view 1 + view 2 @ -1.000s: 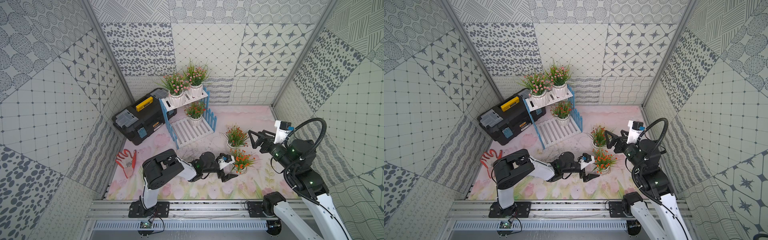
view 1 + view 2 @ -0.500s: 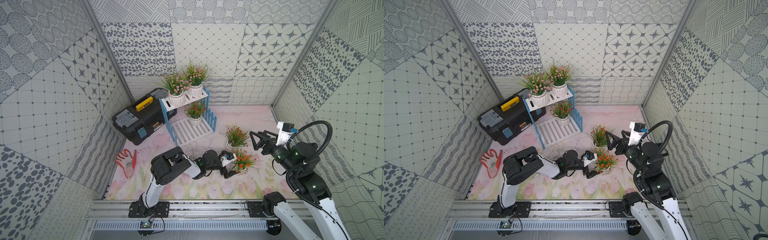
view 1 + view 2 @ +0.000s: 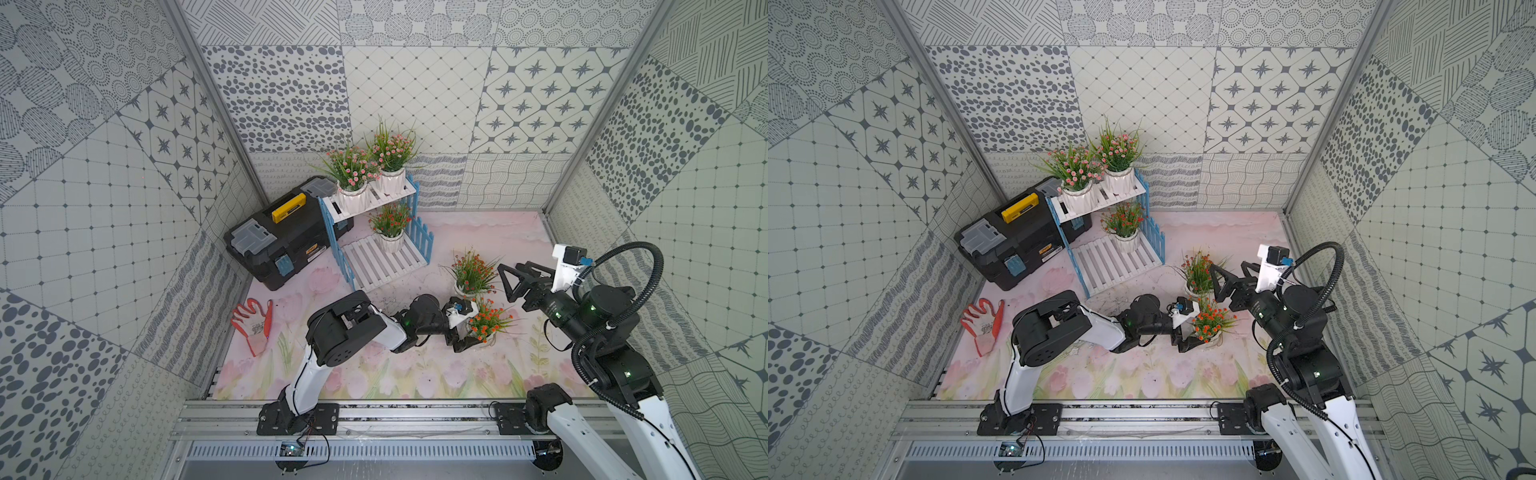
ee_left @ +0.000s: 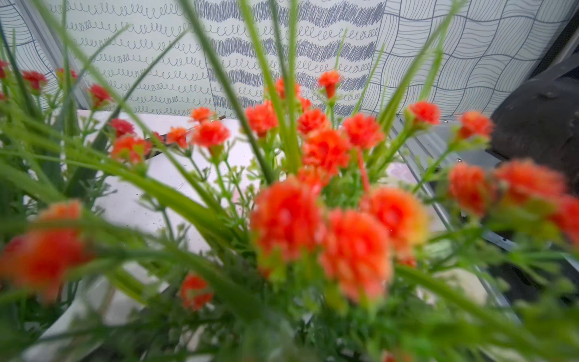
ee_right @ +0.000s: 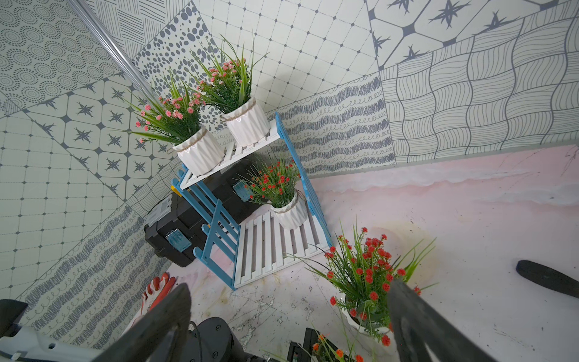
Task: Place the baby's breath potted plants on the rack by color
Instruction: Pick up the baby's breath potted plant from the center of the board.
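- My left gripper [image 3: 473, 332] is spread wide, low at the white pot of the near orange-red plant [image 3: 488, 322]. I judge I am lined up to grasp it but not holding it.
- That plant stands on the mat [image 3: 374, 374], just beside a second orange-red plant [image 3: 471, 270]. The rack [image 3: 386, 266] carries the two pink plants [image 3: 351, 170] on top and a third orange-red plant [image 3: 390, 220] on the lower shelf.
- Next I must close on the pot, lift it clear of the neighbour's leaves and carry it to the bare lower slats.
- My right gripper [image 3: 505, 282] hangs wide and empty near the second plant.
- My left wrist view shows only blurred blossoms, with the pot and my fingers hidden. From above my far jaw is covered, so I cannot tell whether it touches the pot.
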`<state>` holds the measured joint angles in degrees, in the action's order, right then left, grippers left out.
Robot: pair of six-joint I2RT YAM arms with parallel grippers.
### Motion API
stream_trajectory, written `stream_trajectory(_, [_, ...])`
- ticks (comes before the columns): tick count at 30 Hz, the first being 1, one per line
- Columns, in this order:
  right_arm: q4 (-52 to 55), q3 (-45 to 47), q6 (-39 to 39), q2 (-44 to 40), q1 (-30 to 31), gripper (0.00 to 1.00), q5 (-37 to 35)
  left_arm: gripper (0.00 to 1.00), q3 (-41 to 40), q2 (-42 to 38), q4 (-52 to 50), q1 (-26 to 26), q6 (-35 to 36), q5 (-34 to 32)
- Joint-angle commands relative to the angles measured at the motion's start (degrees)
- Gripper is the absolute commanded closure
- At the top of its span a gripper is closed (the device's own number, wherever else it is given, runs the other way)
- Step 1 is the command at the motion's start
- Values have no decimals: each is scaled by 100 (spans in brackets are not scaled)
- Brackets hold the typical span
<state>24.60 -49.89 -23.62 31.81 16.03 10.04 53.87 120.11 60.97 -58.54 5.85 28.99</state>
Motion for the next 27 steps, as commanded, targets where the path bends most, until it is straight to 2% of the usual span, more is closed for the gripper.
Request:
stream_trajectory(1, [-258, 41, -7, -79, -22, 2, 55, 1, 289, 149, -100, -30, -75, 486])
stream_trajectory(8, [-239, 88, -13, -105, -21, 2, 59, 1, 667, 345, -565, -69, -41, 783])
stream_trajectory(17, [-280, 116, -11, -81, -21, 2, 81, 2, 964, 525, -941, -109, -9, 664])
stream_trajectory(23, [-280, 131, -3, -96, -21, 2, 78, 8, 1060, 562, -983, -112, -72, 325])
stream_trajectory(27, [-291, 163, -3, -110, -23, 2, 103, 16, 1099, 573, -1019, -114, -136, 143])
